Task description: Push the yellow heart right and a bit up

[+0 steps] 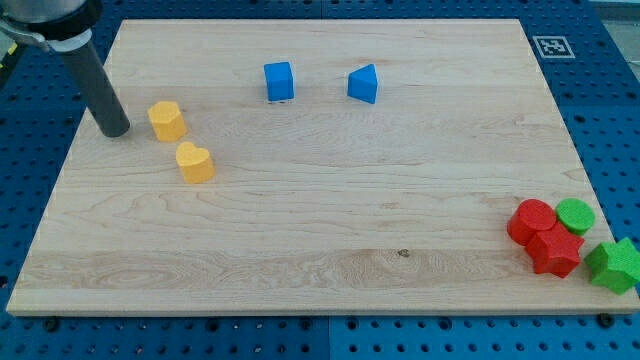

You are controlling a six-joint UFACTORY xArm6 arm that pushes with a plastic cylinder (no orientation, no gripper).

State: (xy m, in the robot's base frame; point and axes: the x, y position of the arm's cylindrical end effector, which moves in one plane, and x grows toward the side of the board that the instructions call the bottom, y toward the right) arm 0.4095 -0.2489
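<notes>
Yellow heart (195, 162) sits left of centre, apparently unpushed. My tip (116, 130), a bare rod with nothing to grasp, stands upper left, beside the yellow hexagon (167, 120). Whole push remains.

We see a pale wooden board (330, 230) lying on a blue perforated table (610, 120), with a black-and-white marker tag (552, 46) beside the board's top right corner

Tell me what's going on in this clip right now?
My tip sits at the board's left edge, just left of a yellow hexagonal block. The yellow heart lies below and right of that, untouched. Two blue blocks sit near the top; red and green blocks cluster at bottom right.
</notes>
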